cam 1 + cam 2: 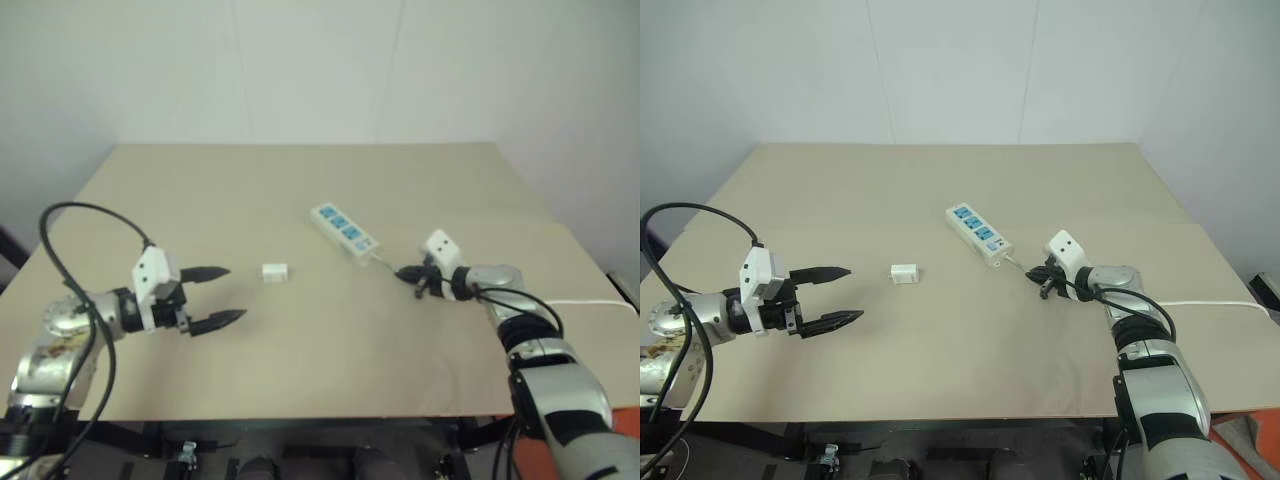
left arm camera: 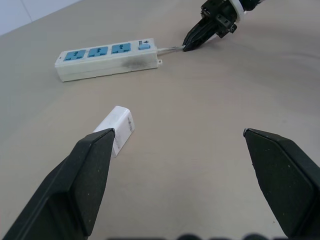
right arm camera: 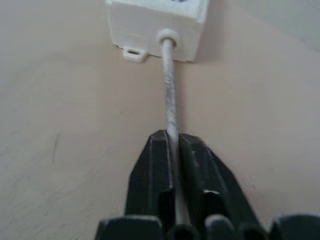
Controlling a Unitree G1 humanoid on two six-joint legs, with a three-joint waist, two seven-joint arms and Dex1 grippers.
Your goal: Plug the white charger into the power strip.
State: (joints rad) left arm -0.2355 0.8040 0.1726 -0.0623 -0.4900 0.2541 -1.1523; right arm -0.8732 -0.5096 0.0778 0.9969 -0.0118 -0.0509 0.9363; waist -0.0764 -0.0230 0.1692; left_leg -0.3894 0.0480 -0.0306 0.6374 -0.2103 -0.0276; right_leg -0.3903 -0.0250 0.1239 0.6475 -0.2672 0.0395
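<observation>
Pinching the thin cord (image 3: pixel 170 107) just behind the power strip (image 1: pixel 344 230), probably to steady it, the right end effector (image 1: pixel 408 274) is clamped shut while the left end effector (image 1: pixel 222 295) waits wide open and empty near the white charger (image 1: pixel 274 271) lying on the bare tan table (image 1: pixel 250 190) before pale walls.

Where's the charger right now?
The charger lies flat on the table, near the middle, between the open left gripper and the power strip, touching neither.
</observation>
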